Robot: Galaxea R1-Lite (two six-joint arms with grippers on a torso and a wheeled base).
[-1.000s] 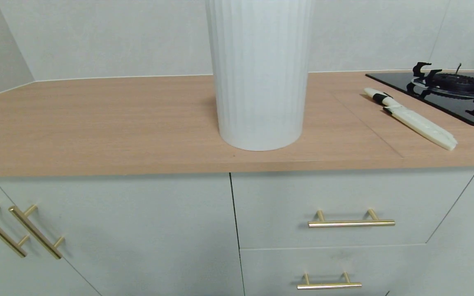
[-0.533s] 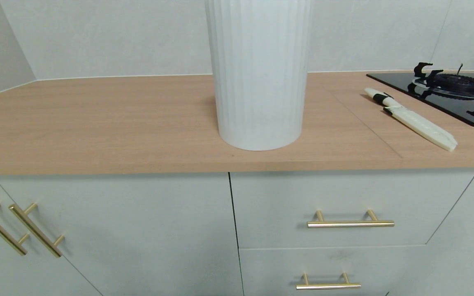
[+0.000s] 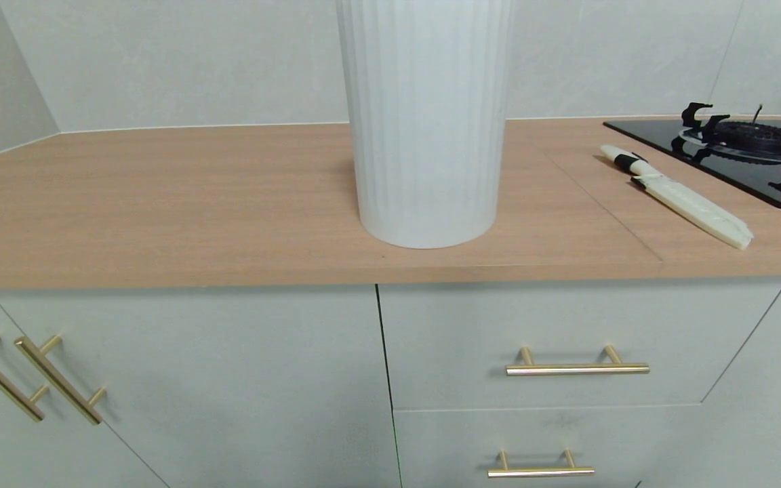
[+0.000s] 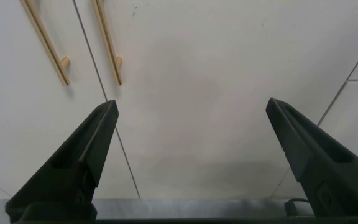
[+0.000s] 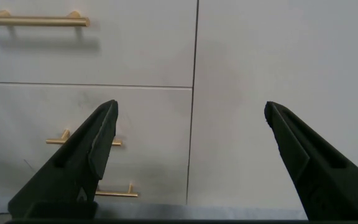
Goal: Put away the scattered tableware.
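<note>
My left gripper (image 4: 188, 162) and right gripper (image 5: 188, 155) both hang spread wide and empty, low before the cabinet fronts (image 4: 185, 81). The knife (image 3: 676, 196) lies flat on the counter (image 3: 160, 196), off to my right, just beside the stove (image 3: 736, 146). Rising from here, I might clip the counter's edge. A shallow pinch could skid the knife against the stove, and a wide swing could knock the tall container (image 3: 424, 135).

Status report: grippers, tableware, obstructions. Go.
Left gripper open, right gripper open, both empty, facing cabinet fronts. Knife flat on counter beside stove, untouched. Tall white container stands mid-counter, clear of knife.
</note>
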